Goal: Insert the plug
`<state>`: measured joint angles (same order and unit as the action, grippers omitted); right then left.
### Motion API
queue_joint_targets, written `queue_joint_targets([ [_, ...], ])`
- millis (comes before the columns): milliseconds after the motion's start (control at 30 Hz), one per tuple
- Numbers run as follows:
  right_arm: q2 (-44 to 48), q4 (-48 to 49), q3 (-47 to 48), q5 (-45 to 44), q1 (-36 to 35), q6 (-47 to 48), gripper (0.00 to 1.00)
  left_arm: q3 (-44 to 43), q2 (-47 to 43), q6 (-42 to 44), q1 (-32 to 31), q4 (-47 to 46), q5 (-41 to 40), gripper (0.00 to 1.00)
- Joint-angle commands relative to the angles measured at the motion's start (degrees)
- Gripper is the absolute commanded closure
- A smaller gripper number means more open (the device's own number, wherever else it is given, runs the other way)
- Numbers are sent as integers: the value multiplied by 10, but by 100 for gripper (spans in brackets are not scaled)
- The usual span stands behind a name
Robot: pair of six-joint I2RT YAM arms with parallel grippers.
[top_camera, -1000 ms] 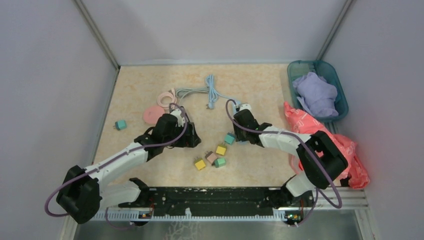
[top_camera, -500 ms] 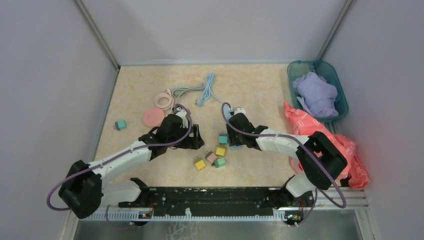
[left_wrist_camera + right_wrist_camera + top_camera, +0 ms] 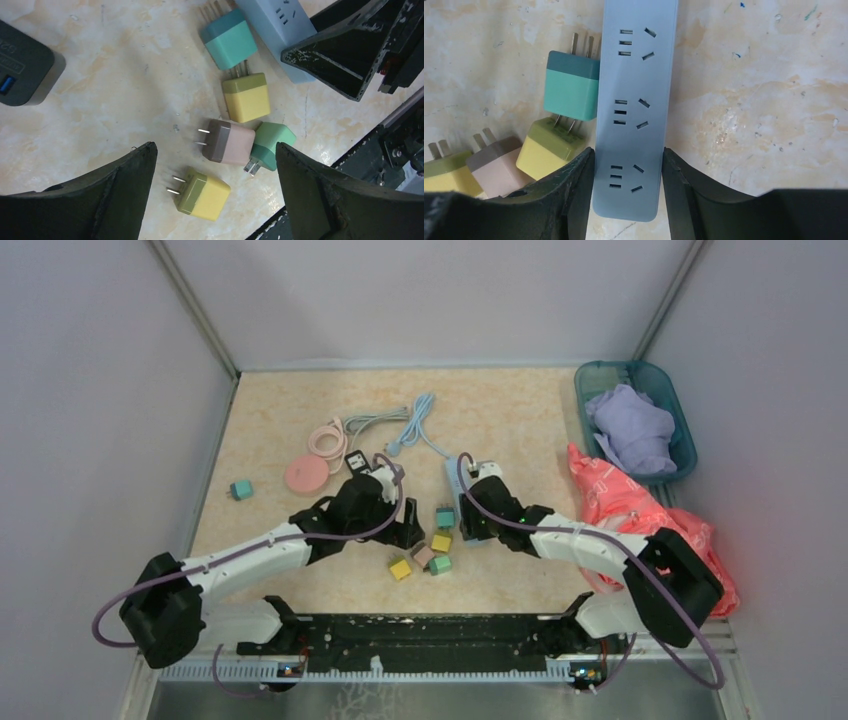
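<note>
Several small plugs lie in a cluster: teal (image 3: 445,517) (image 3: 230,40), yellow (image 3: 246,97), pink-brown (image 3: 227,142), green (image 3: 272,145) and a second yellow one (image 3: 400,569) (image 3: 202,192). My left gripper (image 3: 408,530) (image 3: 215,150) hovers open above the cluster, with nothing between its fingers. The light blue power strip (image 3: 450,480) (image 3: 631,110) lies flat just right of the plugs, sockets up. My right gripper (image 3: 468,525) (image 3: 628,152) is shut on the strip's near end. The teal plug (image 3: 573,85) rests against the strip's left side.
Another teal plug (image 3: 240,490) lies alone at the far left. A dark charger (image 3: 360,462), a pink disc (image 3: 306,473), a pink cable coil (image 3: 328,438) and a grey cable (image 3: 375,420) sit behind the left arm. A teal bin (image 3: 585,390) and a red bag (image 3: 620,495) are at the right.
The right gripper has carried the power strip leftward and nearer, up against the plugs. The left gripper has moved right and nearer, over the plug cluster.
</note>
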<state>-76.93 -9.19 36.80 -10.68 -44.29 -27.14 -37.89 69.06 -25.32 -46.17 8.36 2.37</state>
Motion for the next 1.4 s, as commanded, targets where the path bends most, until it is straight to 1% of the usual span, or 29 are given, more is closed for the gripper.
queue_joint_targets([
  [0, 71, 46, -15, -22, -10, 8, 47, -13, -2, 31, -29, -30, -4, 7],
  [167, 131, 52, -42, -65, -10, 21, 30, -11, 10, 63, -60, -44, -3, 9],
  [267, 154, 46, -52, -82, -9, 28, 26, -12, 20, 87, -78, -48, -5, 11],
  [500, 190, 52, -76, -110, -9, 44, 23, -28, 57, 149, -125, -50, -7, 21],
  [633, 202, 58, -84, -117, -9, 53, 22, -39, 78, 185, -163, -51, -22, 27],
  [800, 206, 62, -92, -123, -8, 56, 21, -54, 110, 208, -189, -47, -46, 32],
  [967, 204, 58, -94, -124, -8, 58, 21, -72, 142, 222, -201, -36, -64, 44],
  [1167, 206, 62, -97, -124, -8, 59, 21, -80, 161, 234, -212, -35, -63, 47],
  [1367, 201, 66, -99, -120, -8, 60, 21, -81, 169, 236, -215, -28, -65, 47],
])
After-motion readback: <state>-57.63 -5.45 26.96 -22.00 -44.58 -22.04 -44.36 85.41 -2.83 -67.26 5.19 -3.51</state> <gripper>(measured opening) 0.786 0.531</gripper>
